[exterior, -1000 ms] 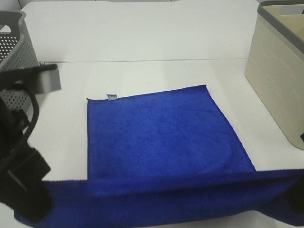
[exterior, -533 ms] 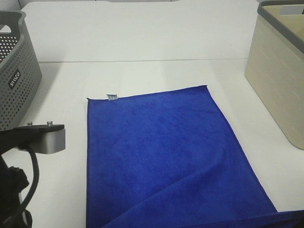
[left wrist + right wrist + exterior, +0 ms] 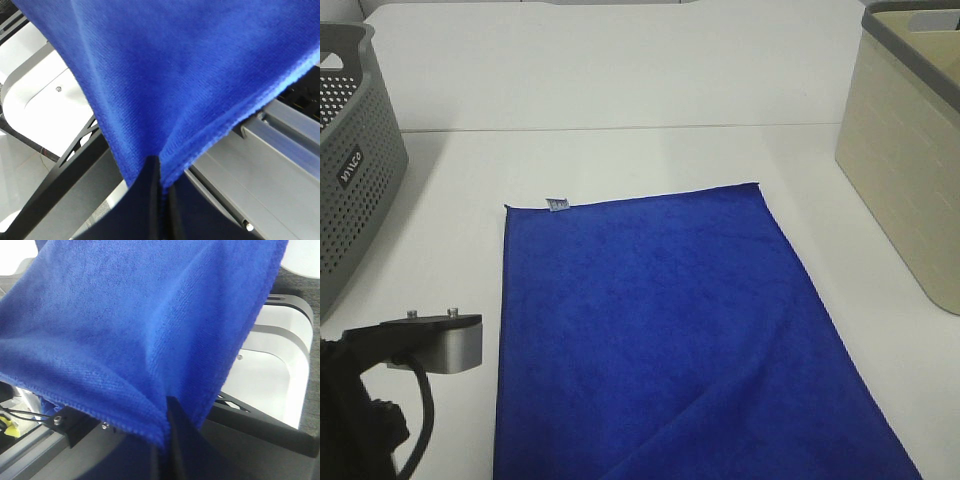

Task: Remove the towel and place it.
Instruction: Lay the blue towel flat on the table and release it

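The royal-blue towel [image 3: 660, 330] lies spread out on the white table [image 3: 620, 90]. Its small white tag [image 3: 557, 205] is at the far left corner, and its near end runs off the bottom of the exterior high view. My left gripper [image 3: 157, 172] is shut on one near corner of the towel [image 3: 190, 75], beyond the table's edge. My right gripper [image 3: 167, 412] is shut on the other near corner [image 3: 125, 320]. In the exterior high view only part of my left arm [image 3: 420, 345] shows, at the bottom left. Both grippers are out of that view.
A grey perforated basket [image 3: 350, 180] stands at the left edge of the table. A beige basket with a grey rim [image 3: 910, 150] stands at the right. The robot's frame and base plates show below the towel in both wrist views.
The folded near edge of the towel has been drawn toward the camera and out of the bottom of the view, so the towel now lies in one layer. My left arm moved down and back.
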Tool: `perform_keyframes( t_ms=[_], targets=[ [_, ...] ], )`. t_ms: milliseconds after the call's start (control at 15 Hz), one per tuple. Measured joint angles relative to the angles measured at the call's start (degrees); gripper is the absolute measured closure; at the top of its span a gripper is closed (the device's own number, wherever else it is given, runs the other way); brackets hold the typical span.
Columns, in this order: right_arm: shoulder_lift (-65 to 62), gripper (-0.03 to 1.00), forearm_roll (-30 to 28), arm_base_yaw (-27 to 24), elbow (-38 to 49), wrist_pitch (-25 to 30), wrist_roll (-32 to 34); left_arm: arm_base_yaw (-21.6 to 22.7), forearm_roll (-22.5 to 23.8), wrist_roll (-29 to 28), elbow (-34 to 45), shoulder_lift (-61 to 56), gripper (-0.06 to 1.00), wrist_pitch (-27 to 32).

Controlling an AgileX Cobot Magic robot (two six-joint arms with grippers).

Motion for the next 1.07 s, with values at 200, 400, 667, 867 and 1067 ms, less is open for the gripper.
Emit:
perform_keyframes(
  t_ms=[200,400,667,867,1067],
  targets=[
    [0.0,0.95,-2.8,0.0,1.3,-0.1,0.6,0.0,-1.4,0.6,0.0,5.8,0.94,-1.9],
    [1.1,0.95,-3.2,0.0,1.4,-0.1,1.1,0.0,-1.5,0.7,0.0,8.5,0.94,-4.2],
    [3.5,0.95,-3.3,0.0,1.4,-0.1,1.4,-0.2,-1.6,0.7,0.0,9.0,0.94,-4.4],
    [4.8,0.95,-3.3,0.0,1.4,-0.1,1.4,-0.2,-1.5,0.7,0.0,9.0,0.94,-4.4],
    [4.8,0.89,-3.2,0.0,1.4,-0.1,1.4,-0.2,-1.1,0.7,0.0,9.0,0.94,-4.2]
  ],
)
